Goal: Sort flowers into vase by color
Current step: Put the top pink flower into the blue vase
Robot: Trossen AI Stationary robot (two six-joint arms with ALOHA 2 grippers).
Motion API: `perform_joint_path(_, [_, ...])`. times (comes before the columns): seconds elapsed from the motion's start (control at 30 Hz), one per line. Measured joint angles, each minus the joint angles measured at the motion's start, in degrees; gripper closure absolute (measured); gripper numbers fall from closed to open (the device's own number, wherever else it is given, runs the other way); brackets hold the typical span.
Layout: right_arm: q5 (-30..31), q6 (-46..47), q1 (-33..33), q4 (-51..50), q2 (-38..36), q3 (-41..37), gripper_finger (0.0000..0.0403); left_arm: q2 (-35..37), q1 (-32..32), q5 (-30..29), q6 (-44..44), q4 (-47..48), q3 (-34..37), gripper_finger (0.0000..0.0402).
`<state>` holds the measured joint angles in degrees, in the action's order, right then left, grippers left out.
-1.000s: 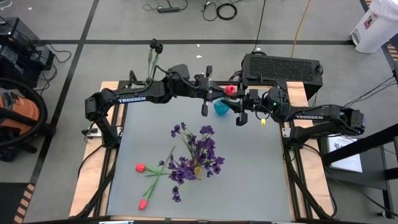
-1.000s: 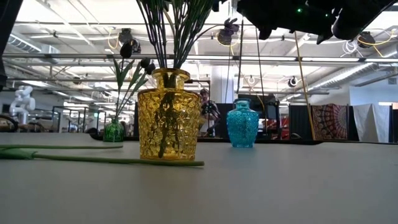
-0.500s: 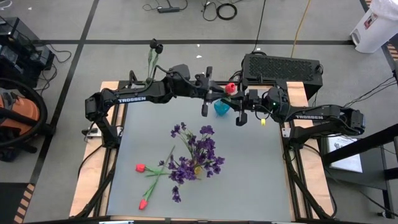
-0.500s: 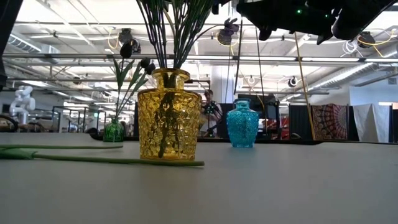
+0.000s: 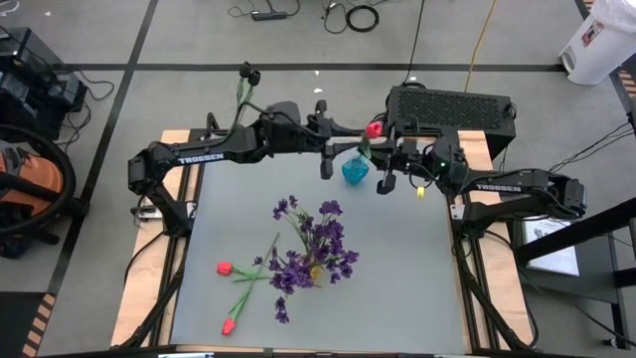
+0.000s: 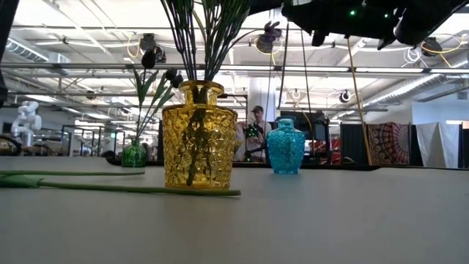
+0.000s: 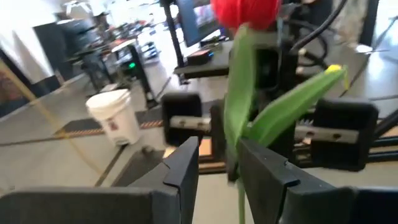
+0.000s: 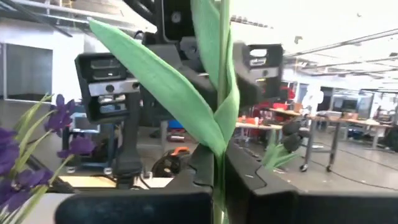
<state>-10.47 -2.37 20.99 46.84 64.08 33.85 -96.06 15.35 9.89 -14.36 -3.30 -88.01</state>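
A: What sits beyond the desk (image 5: pixel 417 268)?

B: At the top centre of the high view, a black perforated box (image 5: pixel 449 106) lies on the floor just past the desk's far edge. A white bucket (image 5: pixel 599 42) stands at the upper right, and an orange vacuum (image 5: pixel 28 189) at the left edge.

A: And across the room?

B: In the low view a person (image 6: pixel 256 126) stands in the middle distance. A white figure (image 6: pixel 26 117) shows at the far left, a patterned hanging (image 6: pixel 386 144) at the right.

three red tulips (image 5: pixel 374 128), three vases (image 6: pixel 198 136), perhaps
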Motion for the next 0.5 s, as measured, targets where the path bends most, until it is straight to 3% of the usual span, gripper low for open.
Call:
perform_joint_path(0.37, [0.25,-1.39,4.85,-0.70,-4.31,0.00,0.0402,1.51,0.00,-4.04,-0.07,5.70,-0.02,0.0283])
perform_joint_path(0.5, [4.17,-2.46,6.61,-4.46,-4.00,0.00,0.0402,1.54,0.00,-4.15,-0.07,5.83,-0.02,0.0283])
